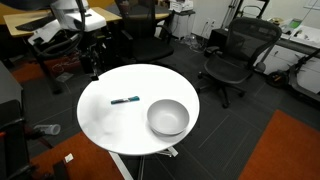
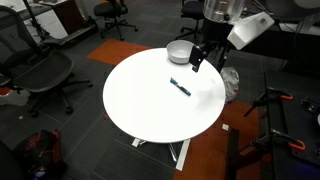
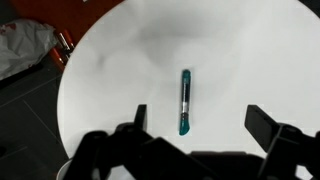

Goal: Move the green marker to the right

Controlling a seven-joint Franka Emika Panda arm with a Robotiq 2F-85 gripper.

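Note:
The green marker point(image 1: 125, 100) is a short teal stick lying flat on the round white table point(image 1: 110, 120), left of the grey bowl point(image 1: 168, 118). It also shows in an exterior view point(image 2: 180, 87) and in the wrist view point(image 3: 185, 101). My gripper point(image 2: 197, 62) hangs above the table near the marker, apart from the bowl. In the wrist view the two fingers stand wide apart, open and empty point(image 3: 198, 122), with the marker on the table between and beyond them.
The grey bowl point(image 2: 179, 52) sits near the table rim. Black office chairs point(image 1: 235, 55) and desks stand around the table. An orange carpet patch point(image 1: 290, 150) lies on the floor. A white bag lies on the floor point(image 3: 25, 45).

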